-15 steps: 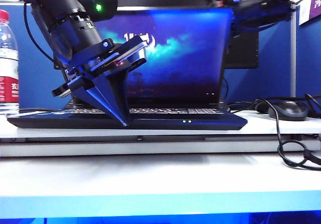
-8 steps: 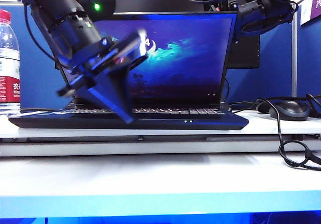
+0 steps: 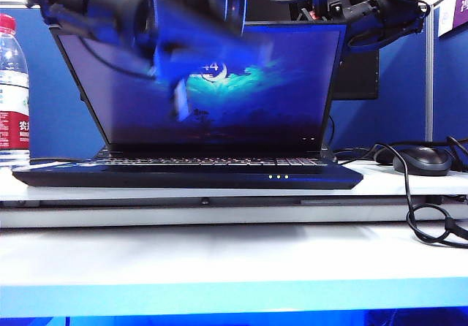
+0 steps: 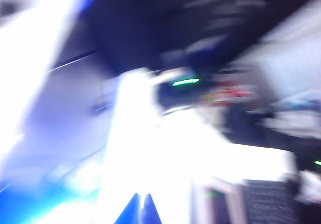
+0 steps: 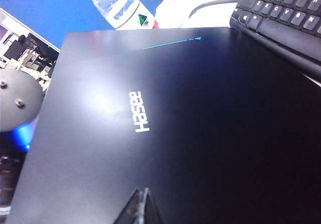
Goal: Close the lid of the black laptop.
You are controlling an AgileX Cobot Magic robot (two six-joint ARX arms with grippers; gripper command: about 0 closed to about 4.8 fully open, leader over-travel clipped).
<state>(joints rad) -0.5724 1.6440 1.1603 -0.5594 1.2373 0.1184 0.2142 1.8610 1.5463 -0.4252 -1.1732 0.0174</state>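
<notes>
while the lid [image 3: 219, 85] of the black laptop [image 3: 190, 176] on the worktop [image 3: 234, 253] stands nearly upright, closing is undone: right gripper [image 5: 140, 196], fingers together and empty, sits behind it, left gripper [image 3: 183, 55] too blurred to tell

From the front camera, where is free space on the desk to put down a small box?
The white strip in front of the black laptop is bare. It is crowded right by the mouse and cables, left by the water bottle.

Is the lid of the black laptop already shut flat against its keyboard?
No, the lid stands raised above the black laptop, its lit screen facing the exterior camera.
</notes>
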